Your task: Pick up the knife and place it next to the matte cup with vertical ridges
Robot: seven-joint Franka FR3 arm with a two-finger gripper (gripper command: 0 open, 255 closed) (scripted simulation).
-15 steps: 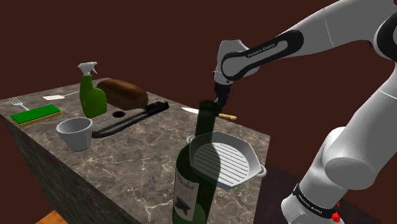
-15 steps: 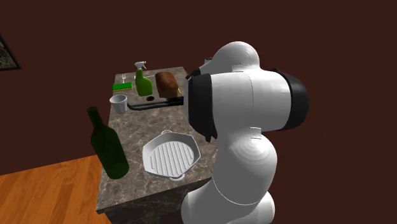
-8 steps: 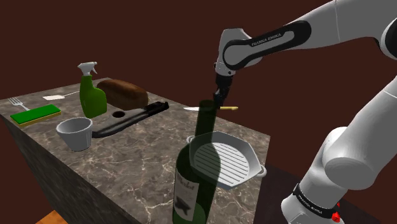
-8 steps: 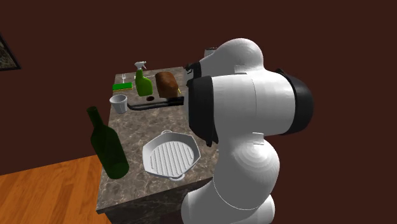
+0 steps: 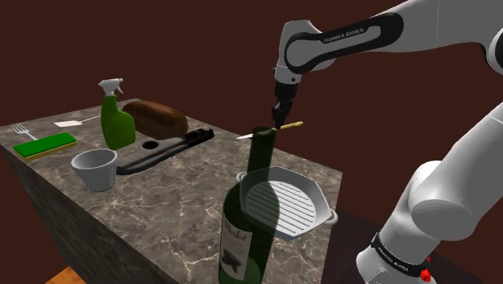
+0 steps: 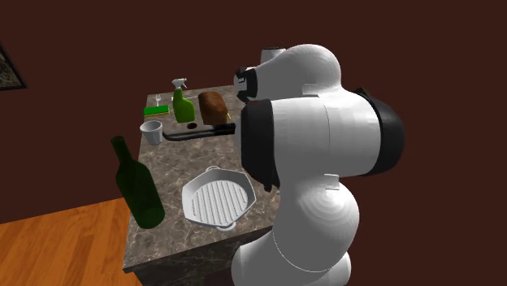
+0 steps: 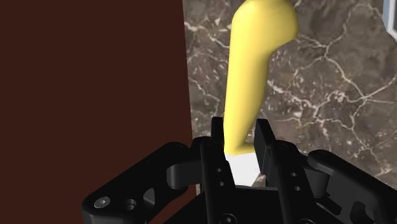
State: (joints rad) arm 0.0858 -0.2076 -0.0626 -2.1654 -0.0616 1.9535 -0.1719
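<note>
My hand [image 5: 277, 122] is clenched on the knife [image 5: 292, 125], near the top middle of the shoulder view, just behind the neck of the green wine bottle [image 5: 246, 226]. In the wrist view my two fingers [image 7: 265, 137] pinch it where the yellow handle [image 7: 251, 76] meets the white blade. The handle stretches away from my hand over the edge of the marbled tabletop [image 7: 318, 83].

In the shoulder view the knife lies roughly level above the tabletop's far edge, with its pale blade pointing towards the frame's left. The pale grey cup [image 5: 97, 168] stands at the frame's left, well apart from the knife. A white grill pan [image 5: 282, 202] sits right of centre, below my hand.
</note>
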